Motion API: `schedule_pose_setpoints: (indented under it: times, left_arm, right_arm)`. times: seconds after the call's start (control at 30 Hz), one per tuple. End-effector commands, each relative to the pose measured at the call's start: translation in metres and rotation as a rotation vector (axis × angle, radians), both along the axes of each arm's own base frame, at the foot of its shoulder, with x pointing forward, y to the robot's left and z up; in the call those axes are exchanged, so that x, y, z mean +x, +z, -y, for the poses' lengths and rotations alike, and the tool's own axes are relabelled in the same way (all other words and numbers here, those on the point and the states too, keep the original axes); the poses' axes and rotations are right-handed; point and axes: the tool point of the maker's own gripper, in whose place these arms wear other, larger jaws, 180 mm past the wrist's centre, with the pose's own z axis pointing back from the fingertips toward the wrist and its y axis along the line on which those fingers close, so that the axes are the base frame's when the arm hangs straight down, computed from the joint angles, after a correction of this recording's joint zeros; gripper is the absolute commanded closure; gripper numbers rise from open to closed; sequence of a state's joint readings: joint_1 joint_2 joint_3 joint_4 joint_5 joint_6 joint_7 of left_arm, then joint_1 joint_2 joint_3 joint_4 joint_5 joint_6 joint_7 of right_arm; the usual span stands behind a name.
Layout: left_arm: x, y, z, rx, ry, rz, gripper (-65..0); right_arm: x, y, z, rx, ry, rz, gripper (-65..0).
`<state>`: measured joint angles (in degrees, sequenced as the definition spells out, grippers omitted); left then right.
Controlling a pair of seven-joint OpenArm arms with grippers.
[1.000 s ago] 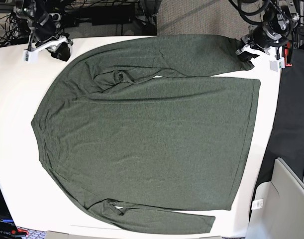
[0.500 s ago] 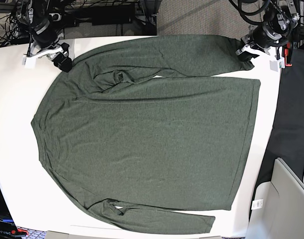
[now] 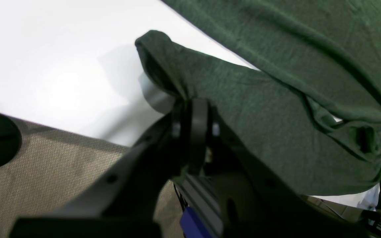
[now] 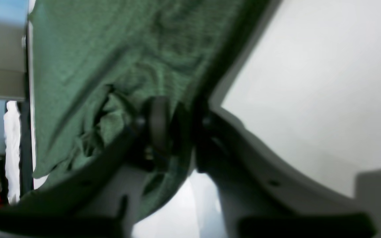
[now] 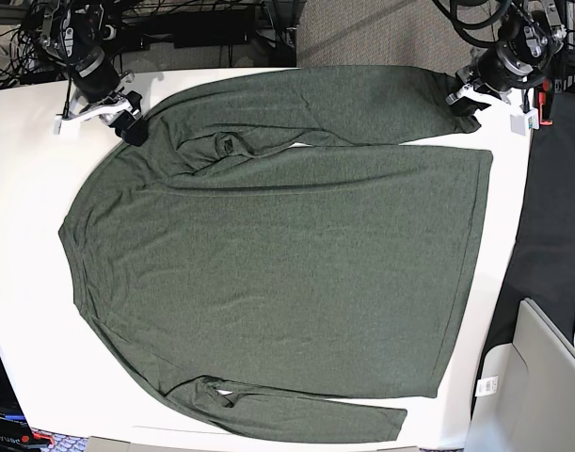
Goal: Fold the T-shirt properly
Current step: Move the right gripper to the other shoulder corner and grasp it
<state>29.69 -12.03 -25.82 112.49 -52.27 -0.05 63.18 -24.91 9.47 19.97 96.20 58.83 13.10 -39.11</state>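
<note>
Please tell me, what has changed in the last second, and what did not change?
The right gripper moved from the bare table onto the shoulder edge of the T-shirt, and its jaws are closing around the fabric there. The left gripper stayed shut on the sleeve end, and the shirt lies flat as before.

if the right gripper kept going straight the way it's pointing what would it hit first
The T-shirt. The right gripper sits at the shirt's shoulder edge, fingers aimed into the fabric, and the wrist view shows cloth already between them. Depth is unclear.
</note>
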Motion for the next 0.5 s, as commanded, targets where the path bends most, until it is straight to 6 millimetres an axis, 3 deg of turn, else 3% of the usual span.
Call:
schedule_pose_setpoints:
  times: [0.0,0.2,0.47]
  left_arm:
    - [0.001,0.005,-0.001,0.005,-0.011,0.014,0.0]
    - [-0.004,0.004,-0.001,0.009,-0.011,0.003,0.0]
    - [-0.003,0.007,-0.001,0.015,-0.015,0.012,0.0]
  right_arm:
    - [-0.001,0.002,0.0,0.003,0.019,-0.009,-4.0]
    - [-0.007,0.005,-0.004,0.009,0.035,-0.017,-1.0]
    - [-0.024,0.038,0.015,-0.043,0.064,0.077,-1.0]
